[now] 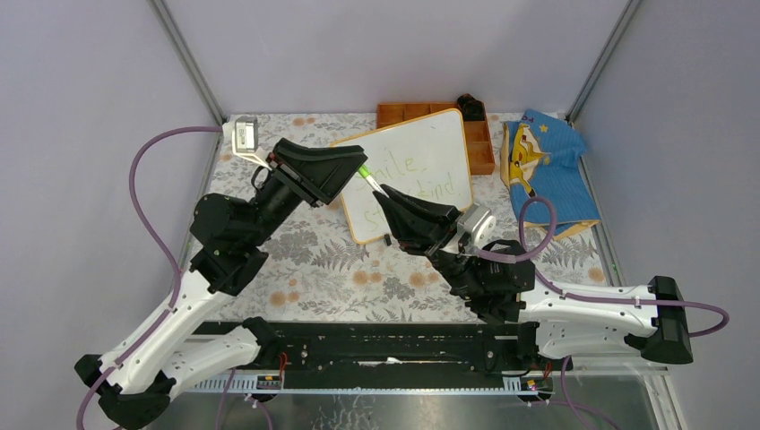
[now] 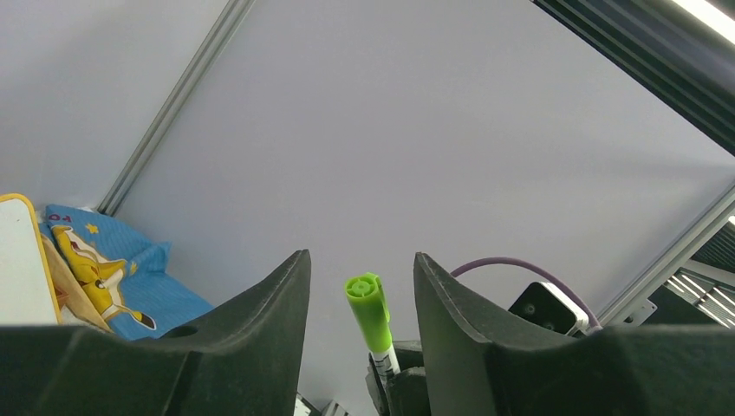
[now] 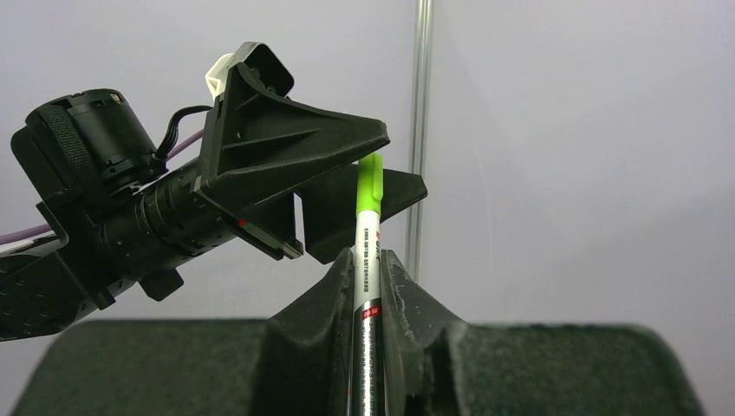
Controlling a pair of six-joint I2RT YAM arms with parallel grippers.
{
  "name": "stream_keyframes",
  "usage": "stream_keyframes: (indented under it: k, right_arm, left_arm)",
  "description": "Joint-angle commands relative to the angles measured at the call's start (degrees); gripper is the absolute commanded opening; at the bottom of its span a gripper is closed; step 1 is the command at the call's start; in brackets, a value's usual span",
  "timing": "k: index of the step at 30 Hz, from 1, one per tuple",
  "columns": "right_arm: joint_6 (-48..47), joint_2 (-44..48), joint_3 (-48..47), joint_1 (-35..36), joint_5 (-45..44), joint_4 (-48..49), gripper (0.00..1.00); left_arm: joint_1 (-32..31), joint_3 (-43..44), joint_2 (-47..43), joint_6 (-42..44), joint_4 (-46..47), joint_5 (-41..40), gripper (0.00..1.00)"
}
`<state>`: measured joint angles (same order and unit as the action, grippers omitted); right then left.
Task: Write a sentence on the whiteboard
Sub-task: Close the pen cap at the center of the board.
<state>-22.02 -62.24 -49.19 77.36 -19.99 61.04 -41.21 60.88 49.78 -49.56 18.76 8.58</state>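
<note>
The whiteboard [image 1: 430, 148] lies tilted on the floral table at the back centre, and its corner shows in the left wrist view [image 2: 17, 260]. The sentence [image 1: 421, 172] is on it in two lines of pale yellow-green writing. My right gripper [image 1: 381, 191] is shut on a white marker [image 3: 367, 251] and holds it above the board's left edge, green cap [image 1: 365, 174] pointing towards the left arm. My left gripper [image 1: 357, 167] is open, its jaws standing on either side of the cap [image 2: 368, 308] without touching it. The left fingers [image 3: 303, 139] also show in the right wrist view.
An orange compartment tray [image 1: 481, 148] sits behind and right of the board, with a black object [image 1: 472, 106] at its far end. A blue bag with a yellow cartoon figure [image 1: 547, 170] lies at the right. The small white box [image 1: 244, 134] at the back left is my left wrist camera.
</note>
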Motion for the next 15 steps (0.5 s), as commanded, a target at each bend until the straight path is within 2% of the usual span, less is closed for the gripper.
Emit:
stream_keyframes:
  k: [1, 9, 11, 14, 15]
  right_arm:
    - [0.24, 0.65, -0.21, -0.02, -0.67, 3.31, 0.00]
    - [-0.12, -0.22, -0.28, -0.02, -1.75, 4.76, 0.00]
    - [-0.28, -0.53, -0.38, -0.02, -2.04, 5.10, 0.00]
    - [-0.52, -1.06, -0.55, -0.02, -2.79, 5.73, 0.00]
    - [-0.67, -1.31, -0.63, -0.02, -3.12, 6.05, 0.00]
  left_arm:
    - [-0.27, -0.74, -0.91, -0.05, 3.64, 0.05, 0.52]
    - [-0.27, -2.65, -0.57, -2.79, 5.17, 1.39, 0.37]
    - [-0.27, -3.44, -0.32, -4.06, 5.84, 1.86, 0.27]
    - [-0.26, -4.28, 0.02, -5.40, 6.28, 2.28, 0.02]
    - [-0.27, -4.54, 0.19, -5.93, 6.33, 2.50, 0.00]
